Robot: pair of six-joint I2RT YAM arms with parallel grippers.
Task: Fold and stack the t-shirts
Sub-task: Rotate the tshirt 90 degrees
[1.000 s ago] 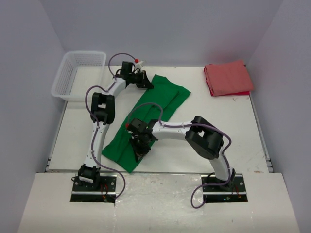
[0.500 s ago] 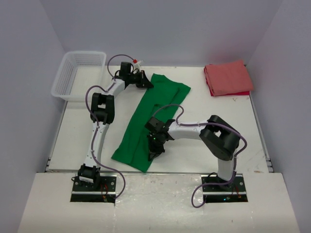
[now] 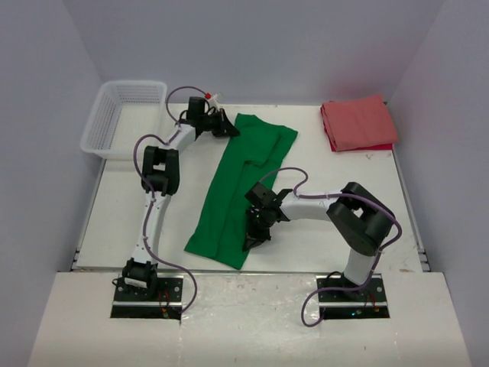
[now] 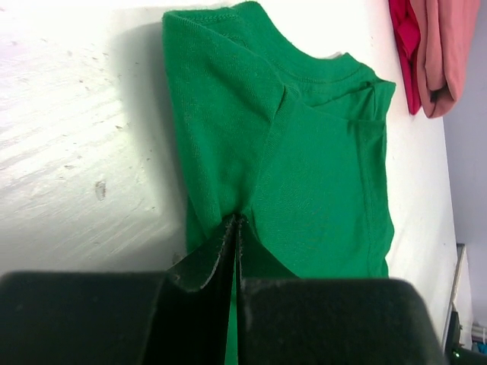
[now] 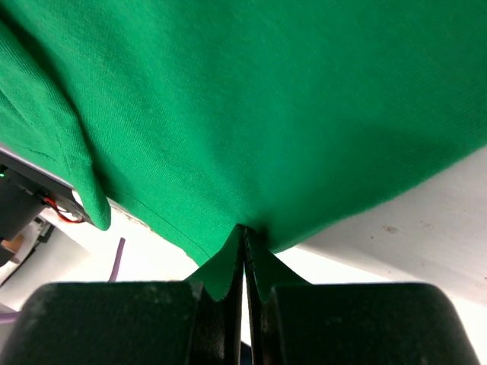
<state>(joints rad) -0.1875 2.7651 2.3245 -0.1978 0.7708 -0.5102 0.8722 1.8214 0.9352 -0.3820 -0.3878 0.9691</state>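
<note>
A white mesh basket sits at the table's far-left corner.

My left pincer and right pincer are black. The green shirt is plain, bright green. The salmon shirt looks darker red underneath, perhaps. White mesh basket, white table.

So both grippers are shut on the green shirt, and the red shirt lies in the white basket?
No. The red shirt lies at the far right corner of the table, not in the white basket, as the top external view shows. The left gripper and right gripper are indeed shut on the green shirt.
</note>
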